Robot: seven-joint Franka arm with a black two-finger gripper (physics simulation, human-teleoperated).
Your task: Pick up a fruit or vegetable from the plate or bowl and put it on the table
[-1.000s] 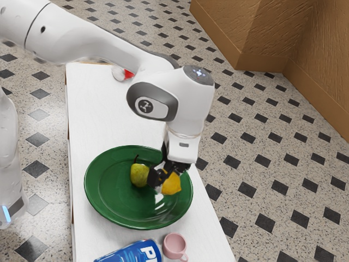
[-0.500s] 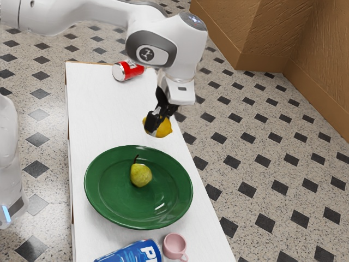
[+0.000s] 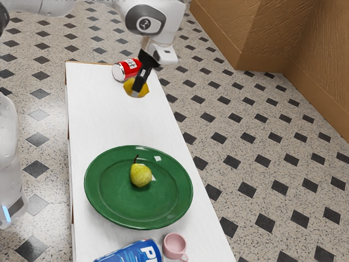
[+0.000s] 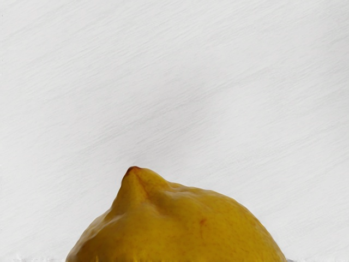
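My claw (image 3: pixel 137 87) is closed around the lemon (image 3: pixel 129 86), holding it over the far part of the white table (image 3: pixel 103 120), near the red can (image 3: pixel 123 69) in the exterior view, well apart from the green plate (image 3: pixel 103 196) with the pear (image 3: pixel 141 176) on it.

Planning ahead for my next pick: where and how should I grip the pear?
The pear is probably best taken from above, across its rounded body: that is its fullest part, the stem is thin, and the plate leaves open space around it.
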